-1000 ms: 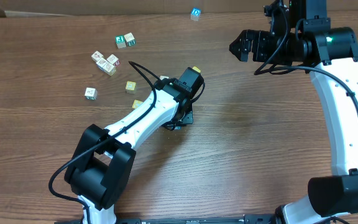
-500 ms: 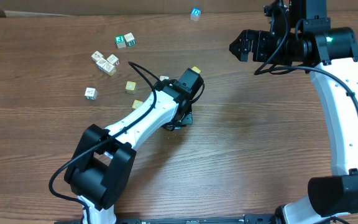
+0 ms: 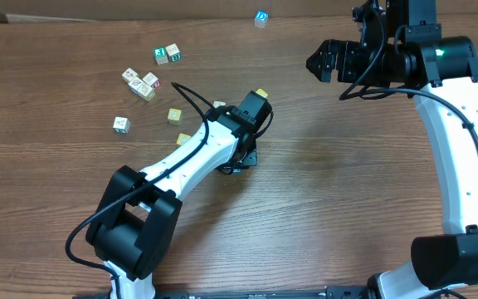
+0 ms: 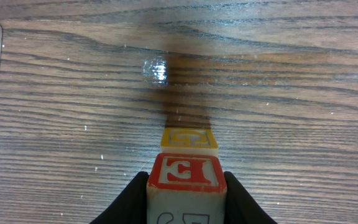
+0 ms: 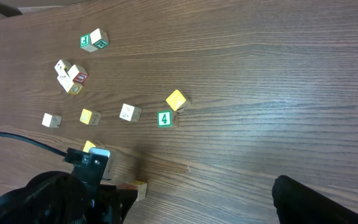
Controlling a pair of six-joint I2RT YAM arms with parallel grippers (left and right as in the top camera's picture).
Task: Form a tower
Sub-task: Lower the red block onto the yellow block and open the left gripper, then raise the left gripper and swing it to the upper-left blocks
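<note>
My left gripper [image 4: 186, 186] is shut on a white cube with a red letter E face [image 4: 186, 170]; both black fingers press its sides. Just beyond it in the view a yellow lettered cube [image 4: 189, 137] sits on the wood, and I cannot tell whether the two touch. From overhead the left gripper [image 3: 240, 160] is low over the table's middle, mostly under its own arm. The right gripper [image 3: 317, 61] hangs open and empty at the far right, well away from the cubes.
Loose cubes lie scattered at the far left: a green-and-white pair [image 3: 167, 55], a small cluster [image 3: 142, 83], a white one [image 3: 120, 124] and yellow ones [image 3: 175, 115]. A green 4 cube [image 5: 165, 118] and a yellow cube [image 5: 176, 99] sit near the left arm. A blue cube [image 3: 260, 17] lies at the back.
</note>
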